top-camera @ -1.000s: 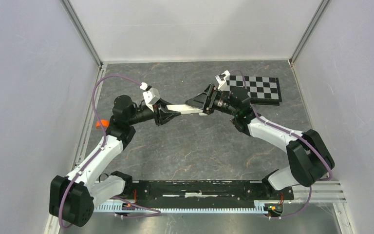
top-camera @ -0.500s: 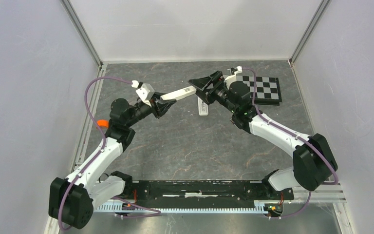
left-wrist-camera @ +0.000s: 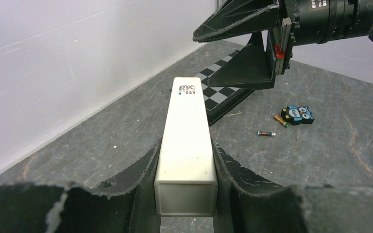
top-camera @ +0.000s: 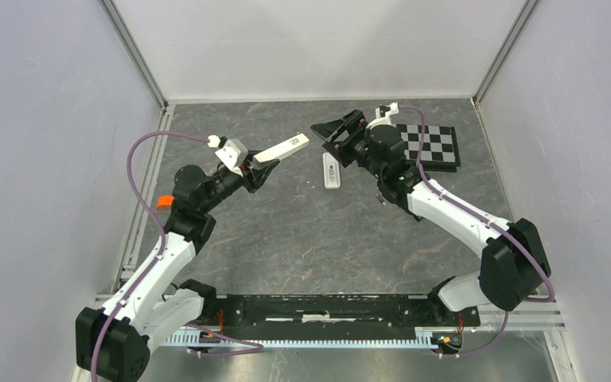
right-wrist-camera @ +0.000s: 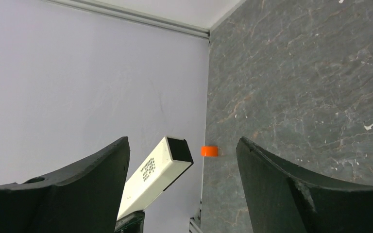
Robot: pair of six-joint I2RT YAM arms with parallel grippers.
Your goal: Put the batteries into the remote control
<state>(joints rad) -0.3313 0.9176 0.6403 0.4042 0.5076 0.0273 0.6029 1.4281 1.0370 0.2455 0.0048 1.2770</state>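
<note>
We see the L arm go up from its base along the left side of the counter [top-camera: 302,239], then bend at the elbow and reach to the far right. Its tool [top-camera: 258,165] is narrow and clamps one end of a long white bar [top-camera: 282,148]. The bar is in the air and its free end points to the far right. In the L wrist view both fingers press the sides of the bar, and a small printed mark is near its far end. The R arm folds at the right side, and its forearm runs to the far left past the checkerboard [top-camera: 433,147]. The R tool [top-camera: 332,134] faces the free end of the bar w/ a gap between them. Its jaws are wide and hold nothing. The remote control [top-camera: 332,170] lies flat on the counter, just below the R tool in the top view, and no tool touches it. The first battery [left-wrist-camera: 266,133] and the second battery [left-wrist-camera: 280,121] lie on the counter near a small blue owl figure [left-wrist-camera: 297,115], the second one just beside it.
</note>
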